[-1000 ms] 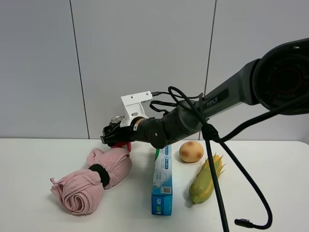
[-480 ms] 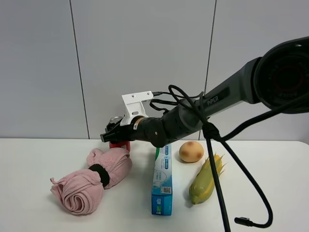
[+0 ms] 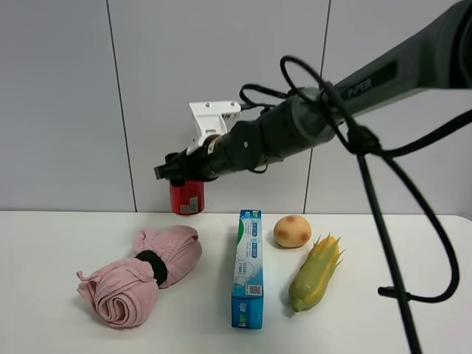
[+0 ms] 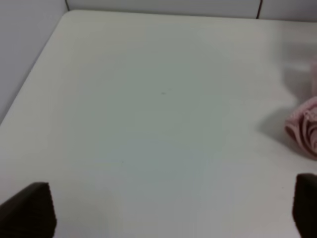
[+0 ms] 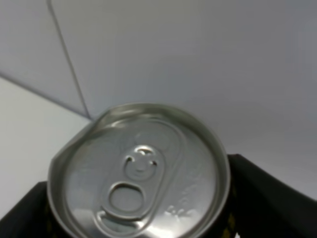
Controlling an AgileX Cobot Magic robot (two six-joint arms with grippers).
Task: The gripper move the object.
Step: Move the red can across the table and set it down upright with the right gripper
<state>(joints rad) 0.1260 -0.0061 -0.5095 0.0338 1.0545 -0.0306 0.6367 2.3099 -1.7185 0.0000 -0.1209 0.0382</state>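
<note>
Grey wall behind, white worktop (image 3: 66, 236) below. Right gripper (image 3: 180, 172) pinches the can (image 3: 187, 199) upright, beyond the towel (image 3: 140, 273); left gripper (image 4: 167, 208) sits spread, empty.

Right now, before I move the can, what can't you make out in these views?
- Exterior high: the right end effector covers the top of the red can, so finger contact is hidden.
- Right wrist: only the can's lid shows; it hides the sides and whatever lies below.
- Left wrist: the left end effector is cut off by the frame edge, only fingertips showing; the pink towel is blurred and also cut off.
</note>
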